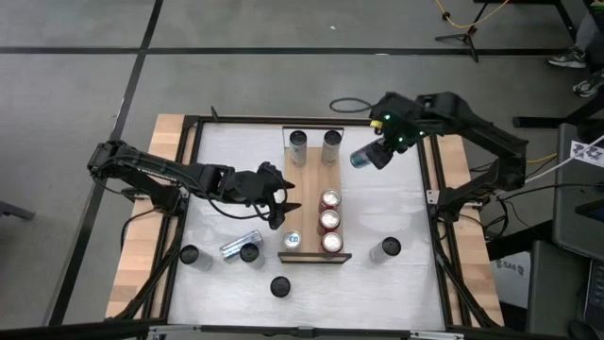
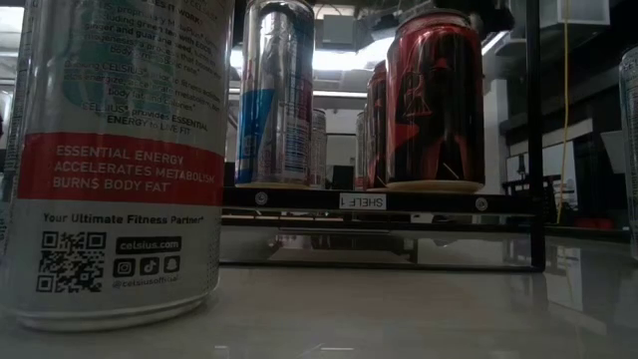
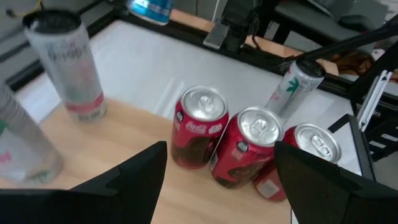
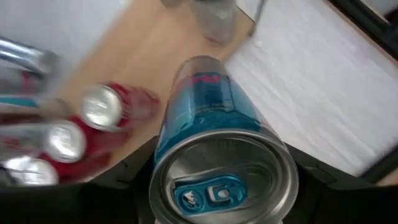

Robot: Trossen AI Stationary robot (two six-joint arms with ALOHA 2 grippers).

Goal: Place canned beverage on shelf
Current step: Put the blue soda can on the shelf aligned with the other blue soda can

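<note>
The shelf (image 1: pixel 310 179) is a light wooden plank in the middle of the table. It carries two tall cans (image 1: pixel 297 142) at its far end, three red cans (image 1: pixel 329 220) along its right side and a blue-white can (image 1: pixel 292 242) near its dark lip. My right gripper (image 1: pixel 375 151) is shut on a blue can (image 4: pixel 208 112) high over the table, right of the shelf's far end. My left gripper (image 3: pixel 217 180) hovers open over the shelf's left side, beside the red cans (image 3: pixel 239 146), with nothing between its fingers. My right gripper pinches the blue can between its two fingers, one on each side of the wall just below the top rim (image 4: pixel 163 163). The fingers slant steeply down from above. The can hangs tilted below them, bottom end toward the shelf, lifted clear of the table.
Loose cans stand on the white table left of the shelf's near end (image 1: pixel 190 255), (image 1: pixel 250 253), one lies between them (image 1: pixel 234 247), one stands near the front (image 1: pixel 279 285) and one to the right (image 1: pixel 385 249). A Celsius can (image 2: pixel 120 160) fills the low view's left.
</note>
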